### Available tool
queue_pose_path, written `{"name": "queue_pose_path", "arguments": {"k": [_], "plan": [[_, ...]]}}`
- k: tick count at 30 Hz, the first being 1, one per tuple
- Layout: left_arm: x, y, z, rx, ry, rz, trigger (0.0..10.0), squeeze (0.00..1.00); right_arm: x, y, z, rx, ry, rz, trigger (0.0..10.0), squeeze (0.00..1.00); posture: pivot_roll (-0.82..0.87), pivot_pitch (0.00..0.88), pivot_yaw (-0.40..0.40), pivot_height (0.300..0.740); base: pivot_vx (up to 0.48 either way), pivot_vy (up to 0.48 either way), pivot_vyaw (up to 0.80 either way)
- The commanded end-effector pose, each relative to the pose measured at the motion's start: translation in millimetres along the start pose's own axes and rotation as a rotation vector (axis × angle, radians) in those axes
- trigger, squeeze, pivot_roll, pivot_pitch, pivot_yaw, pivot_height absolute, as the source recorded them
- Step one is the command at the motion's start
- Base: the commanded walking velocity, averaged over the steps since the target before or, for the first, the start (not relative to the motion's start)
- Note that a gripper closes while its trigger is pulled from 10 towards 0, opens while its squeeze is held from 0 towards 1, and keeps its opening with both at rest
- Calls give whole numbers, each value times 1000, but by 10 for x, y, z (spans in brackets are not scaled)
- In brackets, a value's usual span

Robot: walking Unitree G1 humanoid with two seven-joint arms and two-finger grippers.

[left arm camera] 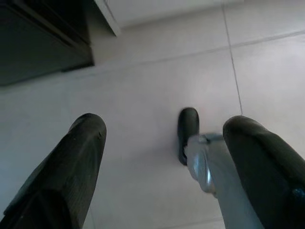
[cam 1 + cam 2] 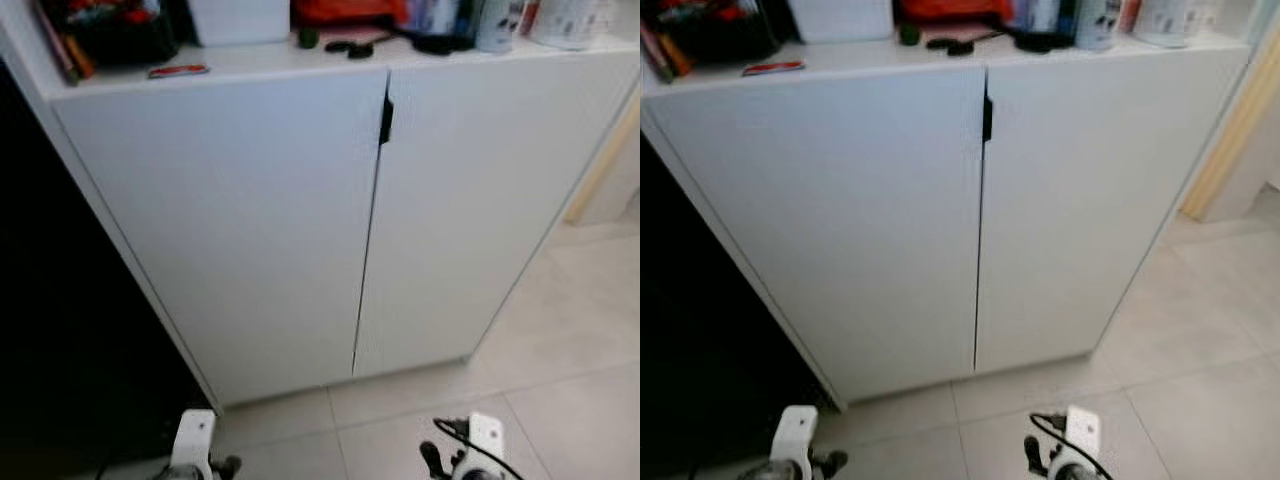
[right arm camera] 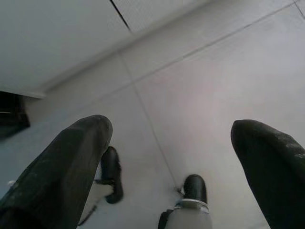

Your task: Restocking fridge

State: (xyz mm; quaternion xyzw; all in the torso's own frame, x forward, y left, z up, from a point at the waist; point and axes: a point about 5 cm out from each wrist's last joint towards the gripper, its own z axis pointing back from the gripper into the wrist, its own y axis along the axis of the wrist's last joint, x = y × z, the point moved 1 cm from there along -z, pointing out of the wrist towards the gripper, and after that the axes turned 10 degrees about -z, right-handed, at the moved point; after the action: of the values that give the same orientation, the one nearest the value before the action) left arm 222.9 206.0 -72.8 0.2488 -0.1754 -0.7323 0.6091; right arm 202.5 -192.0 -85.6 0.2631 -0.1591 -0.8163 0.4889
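Observation:
A white two-door cabinet (image 2: 250, 220) stands right in front of me, both doors closed, with a small black handle (image 2: 386, 120) at the top of the seam. A dark, black-fronted unit (image 2: 60, 330) stands against its left side; I cannot tell what it is. Both arms hang low, their wrists showing at the lower edge, the left arm (image 2: 195, 445) and the right arm (image 2: 480, 440). My left gripper (image 1: 164, 129) is open over the floor tiles with nothing between its fingers. My right gripper (image 3: 171, 126) is open too and holds nothing.
The cabinet top carries a flat red item (image 2: 178, 71), a white box (image 2: 240, 20), small black objects (image 2: 350, 46) and several cans and bottles (image 2: 495, 25). Pale tiled floor (image 2: 560, 350) spreads to the right, up to a beige door frame (image 2: 600, 170).

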Motion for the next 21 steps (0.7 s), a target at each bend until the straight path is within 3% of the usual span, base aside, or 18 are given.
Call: {"name": "queue_pose_path", "arguments": {"k": [1,6,15,21], "plan": [[43,21,-6,5,1,9,10000,0,100,-6,17,-4,-35,-10,10000,0,62,0,-31,740,0,0,0],[55,3,-7,-4,16,57,10000,0,125,0,20,-3,-56,-7,10000,0,47,0,-39,740,0,0,0],[73,17,-12,-23,11,45,10000,0,170,72,25,24,-86,17,10000,0,58,0,-42,740,0,0,0],[76,27,-13,-14,20,53,10000,0,164,71,23,13,-78,31,10000,0,63,0,-48,740,0,0,800]]}}
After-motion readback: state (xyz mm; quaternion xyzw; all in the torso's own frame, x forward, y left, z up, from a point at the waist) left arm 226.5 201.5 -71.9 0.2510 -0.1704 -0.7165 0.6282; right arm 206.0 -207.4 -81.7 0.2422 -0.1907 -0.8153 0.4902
